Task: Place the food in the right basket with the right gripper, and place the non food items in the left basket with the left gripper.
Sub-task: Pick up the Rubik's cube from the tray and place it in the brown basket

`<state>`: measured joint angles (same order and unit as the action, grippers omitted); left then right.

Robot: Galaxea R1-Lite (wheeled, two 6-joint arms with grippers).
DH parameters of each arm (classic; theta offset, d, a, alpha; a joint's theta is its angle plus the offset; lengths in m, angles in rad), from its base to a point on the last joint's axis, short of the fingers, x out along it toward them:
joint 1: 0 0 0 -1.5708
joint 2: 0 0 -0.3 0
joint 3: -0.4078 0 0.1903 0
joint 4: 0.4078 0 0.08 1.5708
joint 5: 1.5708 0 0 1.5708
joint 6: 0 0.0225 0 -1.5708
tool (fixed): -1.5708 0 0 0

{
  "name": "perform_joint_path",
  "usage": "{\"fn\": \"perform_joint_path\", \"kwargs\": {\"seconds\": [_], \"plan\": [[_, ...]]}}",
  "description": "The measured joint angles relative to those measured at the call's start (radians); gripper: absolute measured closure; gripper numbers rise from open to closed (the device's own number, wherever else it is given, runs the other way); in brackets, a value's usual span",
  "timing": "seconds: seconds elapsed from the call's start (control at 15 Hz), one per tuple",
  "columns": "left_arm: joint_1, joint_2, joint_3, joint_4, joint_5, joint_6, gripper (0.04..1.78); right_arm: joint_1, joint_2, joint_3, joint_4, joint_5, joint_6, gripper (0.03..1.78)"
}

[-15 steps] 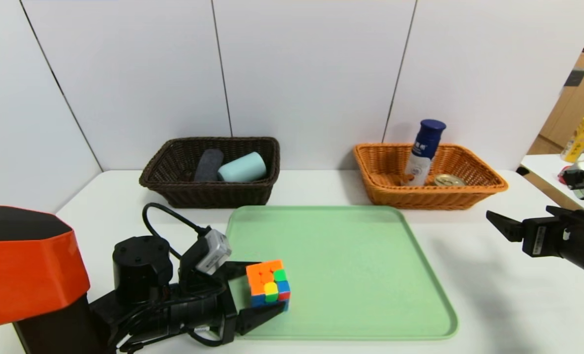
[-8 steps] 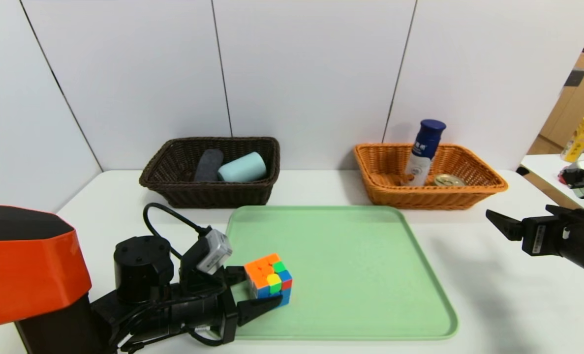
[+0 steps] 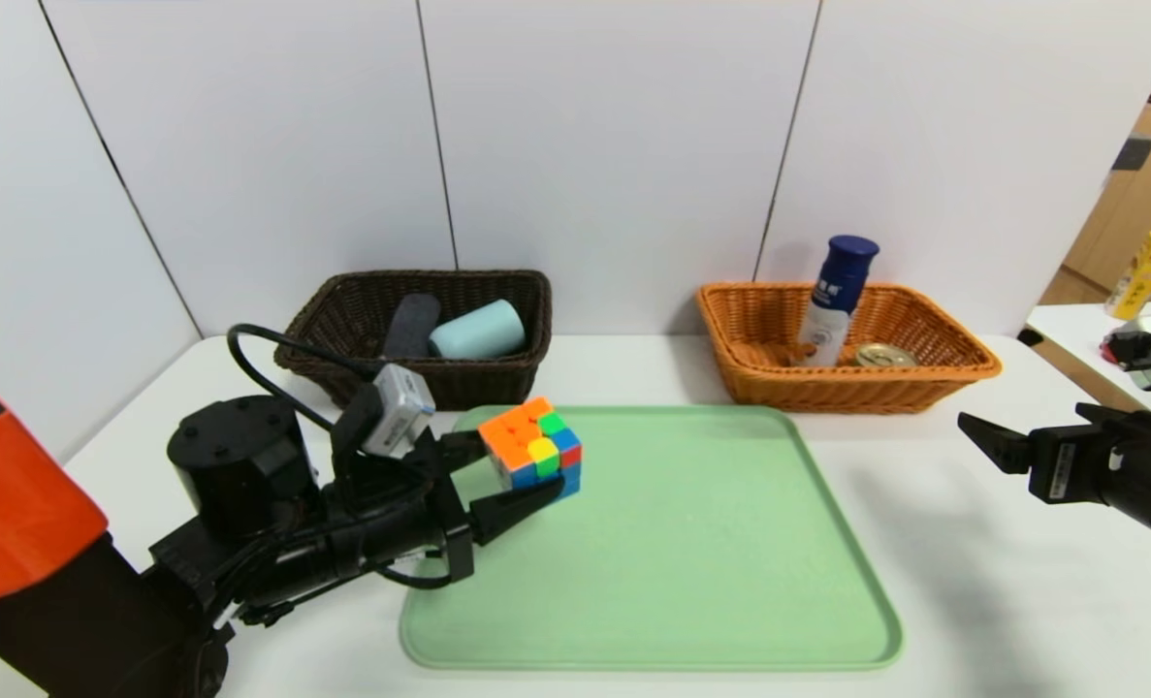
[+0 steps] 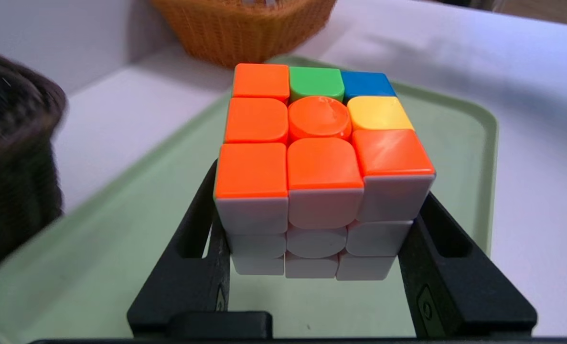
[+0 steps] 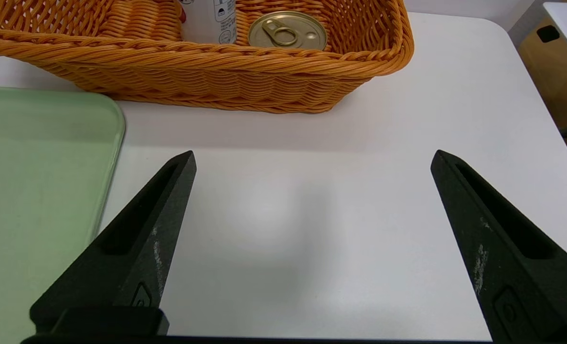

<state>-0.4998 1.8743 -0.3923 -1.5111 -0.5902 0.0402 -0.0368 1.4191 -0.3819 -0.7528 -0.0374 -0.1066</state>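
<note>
Puzzle cube (image 3: pixel 531 442): orange, green, blue, yellow tiles, white face in wrist view. Tray (image 3: pixel 691 543) pale green. Left basket (image 3: pixel 410 373) dark brown weave, right basket (image 3: pixel 847 383) orange-tan weave. Bottle (image 3: pixel 835 301) white, navy cap; label print probably blue.

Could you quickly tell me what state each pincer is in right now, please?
Left pincer: closed on the puzzle cube, held above the green tray.
Right pincer: open, holding nothing, over the table near the orange basket.

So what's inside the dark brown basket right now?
The left basket holds a dark grey rolled towel and a blue-grey cup lying on its side. Its near wall hides the floor.
</note>
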Motion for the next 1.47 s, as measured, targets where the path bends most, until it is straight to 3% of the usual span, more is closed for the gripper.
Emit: {"fn": "perform_joint_path", "kwargs": {"seconds": [0.13,0.33,0.73,1.13,1.33,1.47], "plan": [[0.041,-0.058,-0.064,0.067,0.006,0.0,0.86,0.0,0.0,0.0,0.0,0.0,0.0,0.11],[0.168,-0.11,-0.2,0.21,0.008,0.002,0.86,0.0,0.0,0.0,0.0,0.0,-0.001,0.11],[0.372,-0.174,-0.564,0.813,0.025,0.028,0.86,0.002,0.002,-0.001,-0.001,0.001,-0.001,0.11],[0.402,-0.116,-0.971,1.478,0.241,0.048,0.86,0.002,0.002,0.002,-0.002,0.0,0.005,0.11],[0.402,-0.029,-1.122,1.714,0.343,0.048,0.86,0.002,0.002,0.001,-0.002,0.001,0.011,0.11],[0.402,0.032,-1.177,1.786,0.41,0.048,0.86,0.002,0.001,0.0,-0.002,0.001,0.013,0.11]]}}
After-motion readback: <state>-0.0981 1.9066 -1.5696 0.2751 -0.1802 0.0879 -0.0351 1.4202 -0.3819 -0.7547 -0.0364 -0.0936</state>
